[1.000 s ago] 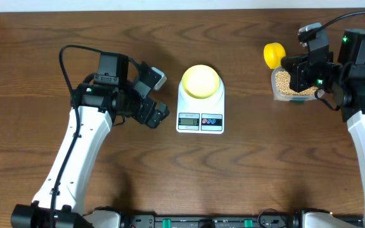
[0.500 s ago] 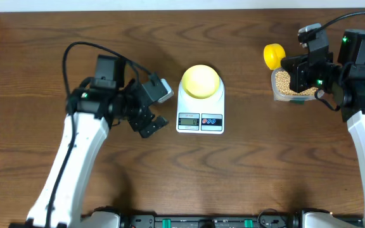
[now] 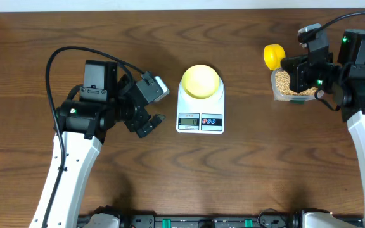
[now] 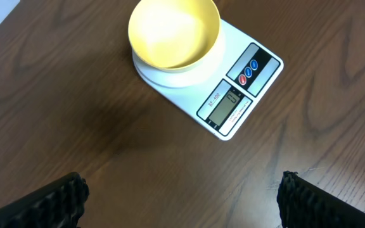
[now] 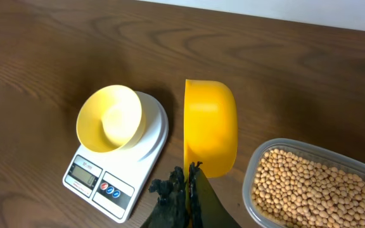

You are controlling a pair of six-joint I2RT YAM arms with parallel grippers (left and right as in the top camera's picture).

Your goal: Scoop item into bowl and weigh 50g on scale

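A: Moved: left arm swung back from the scale (image 3: 200, 120), left gripper (image 3: 156, 104) still open, empty. Right side unchanged.

B: OK. right gripper (image 5: 187, 183) is clenched on the scoop (image 5: 211, 133). The beans (image 5: 309, 190) are just right of it in the tub (image 5: 253, 166); the bowl (image 3: 200, 80) sits on the scale, well left.

Empty pale-yellow bowl (image 3: 201, 81) sits on white scale (image 3: 200, 121), beans (image 5: 309, 183) well apart.
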